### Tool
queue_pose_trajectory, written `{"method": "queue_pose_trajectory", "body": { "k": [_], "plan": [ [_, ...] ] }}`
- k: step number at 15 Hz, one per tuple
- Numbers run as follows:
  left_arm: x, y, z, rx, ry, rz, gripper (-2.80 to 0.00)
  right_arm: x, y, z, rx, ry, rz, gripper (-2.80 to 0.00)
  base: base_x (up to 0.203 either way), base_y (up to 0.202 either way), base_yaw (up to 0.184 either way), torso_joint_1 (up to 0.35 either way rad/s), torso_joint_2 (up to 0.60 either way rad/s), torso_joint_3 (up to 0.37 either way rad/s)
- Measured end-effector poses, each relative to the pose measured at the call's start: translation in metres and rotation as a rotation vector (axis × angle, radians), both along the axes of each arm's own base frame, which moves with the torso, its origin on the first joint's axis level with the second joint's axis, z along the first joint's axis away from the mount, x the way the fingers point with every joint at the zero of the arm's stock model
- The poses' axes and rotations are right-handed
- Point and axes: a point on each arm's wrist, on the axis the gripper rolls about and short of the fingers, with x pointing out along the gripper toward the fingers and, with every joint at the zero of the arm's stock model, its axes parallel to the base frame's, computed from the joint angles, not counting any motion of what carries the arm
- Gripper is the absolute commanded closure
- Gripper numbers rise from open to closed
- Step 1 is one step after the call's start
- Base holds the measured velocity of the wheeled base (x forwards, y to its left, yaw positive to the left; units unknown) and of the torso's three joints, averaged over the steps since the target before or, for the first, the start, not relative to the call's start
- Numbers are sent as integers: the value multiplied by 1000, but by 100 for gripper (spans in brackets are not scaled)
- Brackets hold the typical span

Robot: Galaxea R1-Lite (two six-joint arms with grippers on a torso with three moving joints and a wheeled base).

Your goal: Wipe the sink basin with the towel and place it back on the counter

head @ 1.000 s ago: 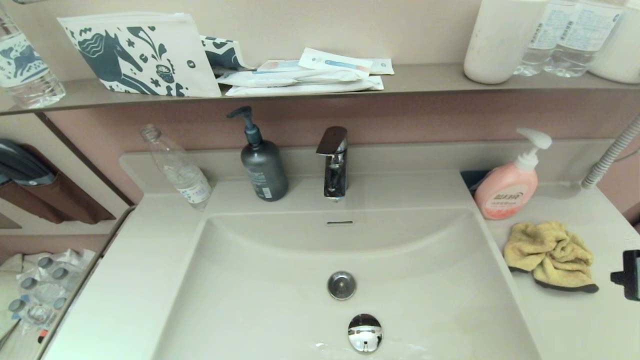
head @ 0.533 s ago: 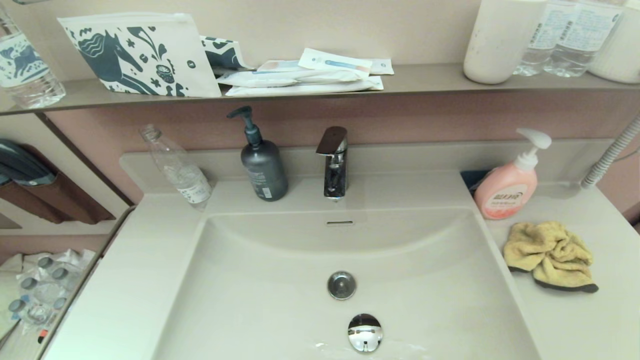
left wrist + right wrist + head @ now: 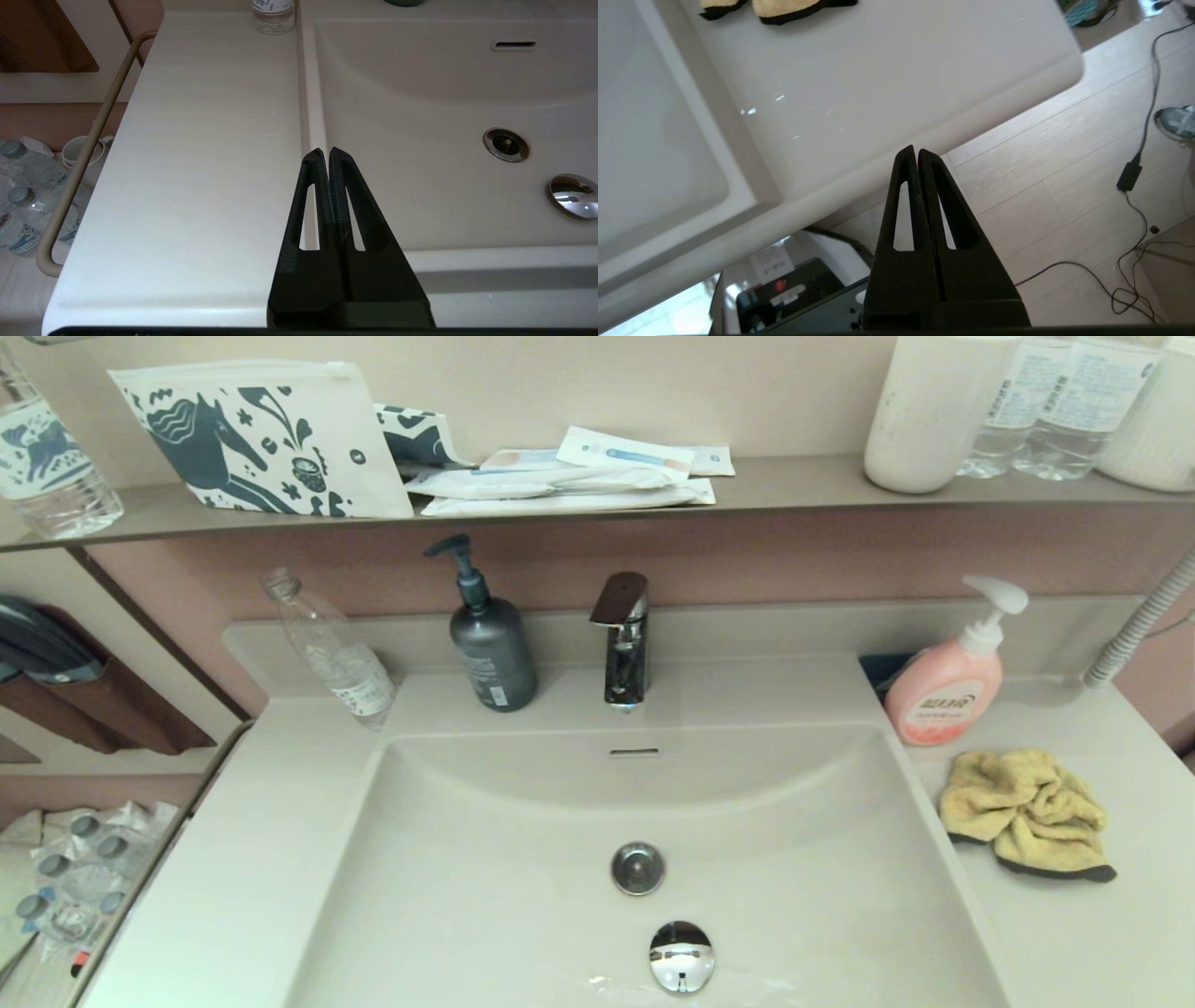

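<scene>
Towel: we see the towel [image 3: 1025,815] lying crumpled on the surface [image 3: 1102,933], right of the sink basin [image 3: 523,896], just beside the pink soap bottle [image 3: 945,695].
Left end effector [image 3: 324,154]: clenched, empty, poised above the basin's left rim.
Right end effector [image 3: 912,152]: clenched, empty, we find it over the surface's front edge.

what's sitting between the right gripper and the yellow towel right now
Nothing. In the right wrist view, only bare counter lies between the shut right gripper, at the counter's front edge, and the towel.
</scene>
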Motion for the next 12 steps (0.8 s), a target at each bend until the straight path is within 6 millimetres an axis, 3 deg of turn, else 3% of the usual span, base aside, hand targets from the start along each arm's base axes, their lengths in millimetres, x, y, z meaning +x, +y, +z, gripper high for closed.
{"method": "queue_pose_trajectory", "body": {
  "k": [6,8,12],
  "plan": [
    [0,0,0,0,0,0,0,-52,5,-31,-96,-195,114,0,0,0,0,0,0,0],
    [0,0,0,0,0,0,0,-53,7,-45,-79,-261,182,0,0,0,0,0,0,0],
    [0,0,0,-1,0,0,0,-28,8,-80,-106,-387,241,0,0,0,0,0,0,0]
  ]
}}
